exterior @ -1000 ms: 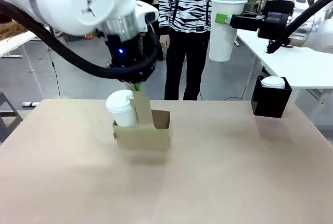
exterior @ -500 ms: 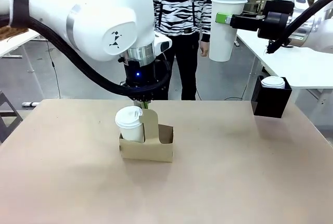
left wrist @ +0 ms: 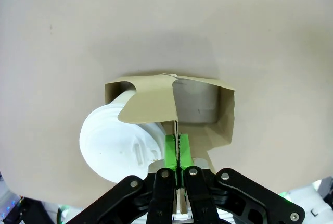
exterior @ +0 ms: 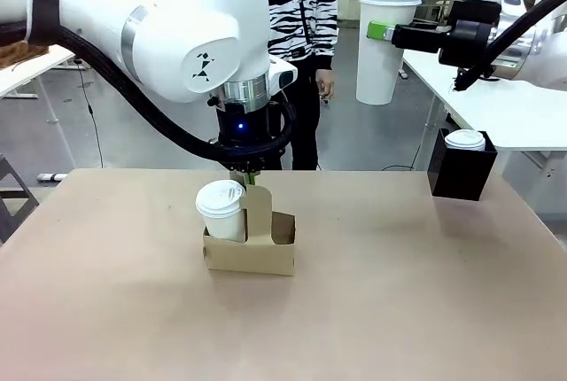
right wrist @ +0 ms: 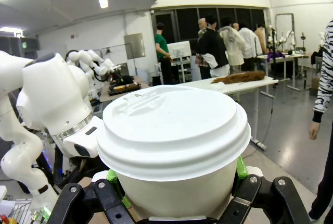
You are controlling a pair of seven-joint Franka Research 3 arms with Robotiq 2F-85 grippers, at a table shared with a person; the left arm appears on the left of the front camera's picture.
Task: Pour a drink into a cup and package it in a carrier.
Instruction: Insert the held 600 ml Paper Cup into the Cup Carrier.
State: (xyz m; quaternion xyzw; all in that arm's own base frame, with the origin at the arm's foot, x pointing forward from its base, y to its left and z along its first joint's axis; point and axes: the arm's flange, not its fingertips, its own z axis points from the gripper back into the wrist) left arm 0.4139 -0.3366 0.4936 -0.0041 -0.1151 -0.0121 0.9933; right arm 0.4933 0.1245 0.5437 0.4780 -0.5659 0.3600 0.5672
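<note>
The brown cardboard carrier (exterior: 251,254) sits on the table left of centre. A white lidded cup (exterior: 221,209) stands in its left slot, and its right slot is empty. My left gripper (exterior: 245,177) comes straight down and is shut on the carrier's upright middle handle. In the left wrist view the green pads (left wrist: 171,150) pinch that handle, with the carrier (left wrist: 200,105) and the cup lid (left wrist: 112,141) below. My right gripper (exterior: 383,32) holds a second white lidded cup (exterior: 381,53) high at the right. That cup (right wrist: 174,140) sits between the right gripper's (right wrist: 176,174) fingers. The drink is hidden.
A black square box (exterior: 461,173) with another lidded cup (exterior: 464,140) in it stands at the table's far right. A person in a zebra-striped top (exterior: 314,9) stands beyond the far edge. The tabletop (exterior: 399,310) is bare in front and to the right.
My left arm carried the carrier with its cup a little to the right and down onto the table, then held still. The person stepped to the left. The right arm has not moved.
</note>
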